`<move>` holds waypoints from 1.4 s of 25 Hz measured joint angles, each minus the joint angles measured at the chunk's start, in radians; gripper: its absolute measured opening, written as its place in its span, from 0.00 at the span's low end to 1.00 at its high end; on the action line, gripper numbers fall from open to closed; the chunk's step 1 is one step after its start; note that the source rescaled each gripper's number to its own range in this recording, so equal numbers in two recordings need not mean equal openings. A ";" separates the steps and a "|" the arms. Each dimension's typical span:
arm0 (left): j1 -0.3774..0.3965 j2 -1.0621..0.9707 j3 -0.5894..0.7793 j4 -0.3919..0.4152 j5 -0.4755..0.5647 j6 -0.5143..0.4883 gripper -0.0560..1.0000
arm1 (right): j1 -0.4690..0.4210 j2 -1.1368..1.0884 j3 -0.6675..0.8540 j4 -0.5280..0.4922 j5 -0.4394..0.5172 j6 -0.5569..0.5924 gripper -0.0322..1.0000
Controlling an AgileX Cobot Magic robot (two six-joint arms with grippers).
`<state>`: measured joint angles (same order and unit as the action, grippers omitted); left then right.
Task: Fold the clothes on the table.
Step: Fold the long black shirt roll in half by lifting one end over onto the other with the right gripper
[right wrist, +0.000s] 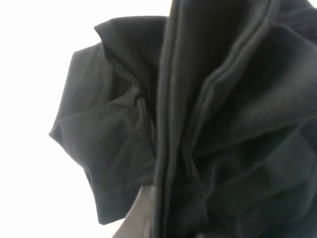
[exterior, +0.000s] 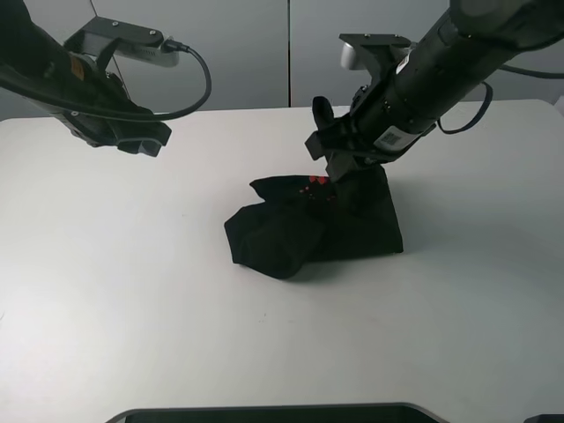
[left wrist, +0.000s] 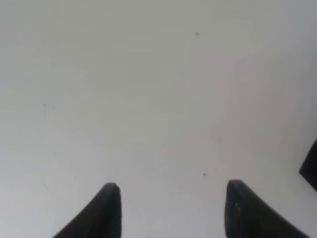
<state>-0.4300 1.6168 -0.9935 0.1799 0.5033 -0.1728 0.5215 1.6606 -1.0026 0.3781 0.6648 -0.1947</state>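
Observation:
The clothes, a black T-shirt with red print near its top, lie bunched in the middle of the white table. My right gripper is shut on the shirt's upper edge and holds that part lifted, so the cloth hangs down from it. In the right wrist view black folds of the T-shirt fill the picture, and one grey finger shows beside the pinched fabric. My left gripper hovers over the table's far left, well apart from the shirt. It is open, with only bare tabletop between its fingers.
The white table stretches wide on every side of the shirt. A dark sliver shows at the edge of the left wrist view. A dark rim runs along the table's near edge. Grey wall panels stand behind the table.

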 joint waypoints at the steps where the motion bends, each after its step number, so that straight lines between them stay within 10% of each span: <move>1: 0.000 0.000 0.000 0.000 0.000 0.000 0.62 | 0.002 0.026 0.000 0.016 -0.008 -0.007 0.15; 10: 0.000 0.000 0.000 0.000 -0.004 0.000 0.62 | 0.006 0.167 0.000 0.235 -0.056 -0.169 0.15; 24: 0.000 0.000 0.000 0.000 -0.015 0.000 0.62 | 0.102 0.259 0.000 0.295 -0.119 -0.197 0.16; 31: 0.000 0.000 0.000 0.000 -0.017 0.000 0.62 | 0.108 0.326 0.000 0.421 -0.121 -0.306 0.79; 35: 0.000 0.000 0.000 -0.002 -0.019 0.000 0.62 | 0.108 0.324 0.000 0.471 -0.121 -0.376 0.90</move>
<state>-0.4300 1.6168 -0.9935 0.1781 0.4848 -0.1728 0.6294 1.9845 -1.0026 0.8487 0.5437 -0.5703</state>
